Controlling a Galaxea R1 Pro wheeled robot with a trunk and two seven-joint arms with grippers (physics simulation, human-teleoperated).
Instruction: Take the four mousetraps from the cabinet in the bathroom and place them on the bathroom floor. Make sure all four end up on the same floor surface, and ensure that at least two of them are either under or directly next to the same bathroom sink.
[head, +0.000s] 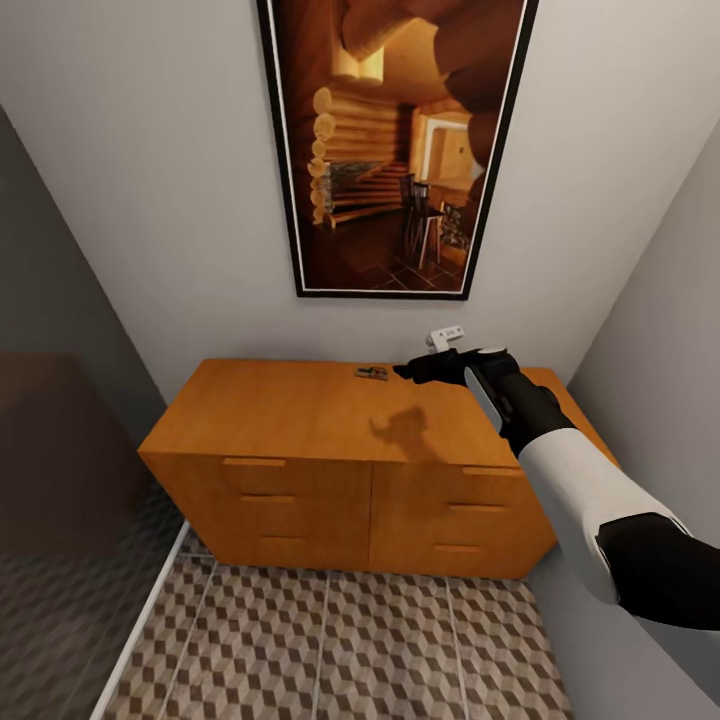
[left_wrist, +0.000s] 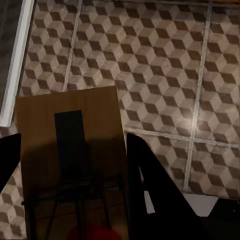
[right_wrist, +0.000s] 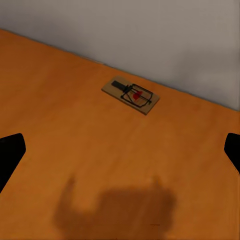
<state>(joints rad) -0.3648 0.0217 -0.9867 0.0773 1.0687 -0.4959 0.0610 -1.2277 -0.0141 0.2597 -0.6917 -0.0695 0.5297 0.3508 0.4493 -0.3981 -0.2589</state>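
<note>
One mousetrap (head: 370, 373) lies flat near the back of the orange-brown cabinet (head: 300, 410) top; in the right wrist view this mousetrap (right_wrist: 131, 95) shows its dark wire and red spot. My right gripper (head: 405, 371) hovers just right of it, above the cabinet top (right_wrist: 75, 150), open with nothing between its fingers (right_wrist: 10, 155). Another mousetrap (left_wrist: 70, 120) sits between the dark fingers (left_wrist: 150, 175) of my left gripper (left_wrist: 74, 140), which is shut on it, above the cube-patterned bathroom floor (left_wrist: 160, 65).
A large framed picture (head: 395, 140) hangs on the wall above the cabinet. A white bracket (head: 446, 336) is on the wrist of my right gripper. A dark glass shower panel (head: 60, 480) and its white threshold (left_wrist: 12, 65) border the floor (head: 330, 650) at the left.
</note>
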